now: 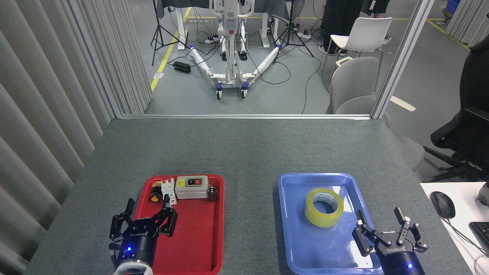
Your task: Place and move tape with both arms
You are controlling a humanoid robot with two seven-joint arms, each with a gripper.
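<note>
Translucent yellow tape (324, 207) roll with white core, lying slightly tilted, hole up, in blue tray (301, 233), untouched

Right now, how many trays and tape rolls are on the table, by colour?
Red tray: 1
Blue tray: 1
Yellow tape roll: 1
Total: 3
</note>
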